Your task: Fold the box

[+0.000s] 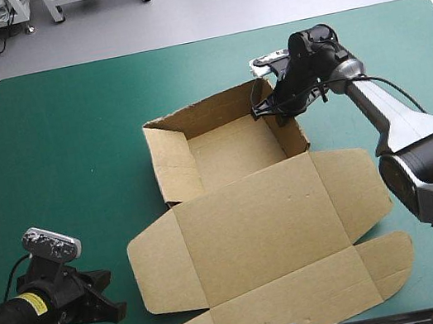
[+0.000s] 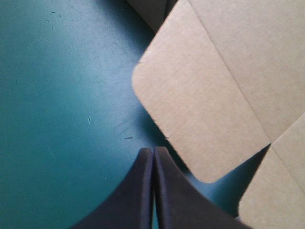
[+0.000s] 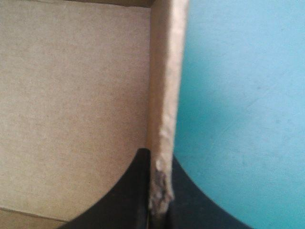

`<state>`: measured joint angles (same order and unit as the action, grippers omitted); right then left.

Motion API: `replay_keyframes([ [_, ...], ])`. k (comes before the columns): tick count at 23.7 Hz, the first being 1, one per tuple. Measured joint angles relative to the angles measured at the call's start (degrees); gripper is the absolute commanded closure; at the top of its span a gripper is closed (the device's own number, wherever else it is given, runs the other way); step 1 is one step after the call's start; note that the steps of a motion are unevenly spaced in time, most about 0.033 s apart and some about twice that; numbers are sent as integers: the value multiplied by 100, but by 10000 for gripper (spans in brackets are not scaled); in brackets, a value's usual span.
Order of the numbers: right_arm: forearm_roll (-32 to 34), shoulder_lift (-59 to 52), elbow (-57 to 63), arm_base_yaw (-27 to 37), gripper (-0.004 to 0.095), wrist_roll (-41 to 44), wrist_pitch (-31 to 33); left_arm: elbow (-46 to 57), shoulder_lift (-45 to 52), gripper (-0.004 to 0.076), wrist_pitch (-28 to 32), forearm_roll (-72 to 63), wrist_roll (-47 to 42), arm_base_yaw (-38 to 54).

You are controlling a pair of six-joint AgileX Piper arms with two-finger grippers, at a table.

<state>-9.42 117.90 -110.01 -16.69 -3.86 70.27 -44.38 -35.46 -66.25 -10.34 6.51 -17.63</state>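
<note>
The brown box (image 1: pixel 252 223) stands mid-table as an open tray, its lid and side flaps lying flat toward the near edge. My right gripper (image 1: pixel 276 109) reaches down over the tray's far right corner. In the right wrist view this gripper (image 3: pixel 159 164) is shut on the tray's right wall (image 3: pixel 167 71), one finger inside over the tray floor (image 3: pixel 71 95) and one outside. My left gripper (image 1: pixel 115 311) hangs above the table near the front left, shut and holding nothing. In the left wrist view its tip (image 2: pixel 153 150) appears just short of the lid's rounded left flap (image 2: pixel 205 105).
Bare teal-green cover (image 1: pixel 56 157) stretches to the left of the box and behind it. The lid's front flaps (image 1: pixel 385 262) reach close to the table's near edge.
</note>
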Motion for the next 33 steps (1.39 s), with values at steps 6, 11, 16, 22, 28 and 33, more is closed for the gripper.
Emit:
replay_keyframes([
  [6, 661, -606, -245, 1041, 915, -23, 62, 0, 0, 734, -18, -1, 0, 0],
  [11, 1320, -1013, -253, 2630, 915, -184, 90, 0, 0, 734, 5, 4, 0, 0],
  [16, 1165, -756, -253, 3597, 916, -356, 110, 0, 0, 734, 76, 1, 0, 0],
  [22, 1082, -200, -253, 3665, 887, -722, -163, 0, 0, 734, 248, -33, -128, 0],
  [28, 2270, -138, -253, 3178, 671, -949, -274, 0, 0, 734, 278, -47, -149, 0],
  [33, 2701, -138, -253, 3032, 508, -1045, -361, 0, 0, 734, 278, -47, -149, 0],
])
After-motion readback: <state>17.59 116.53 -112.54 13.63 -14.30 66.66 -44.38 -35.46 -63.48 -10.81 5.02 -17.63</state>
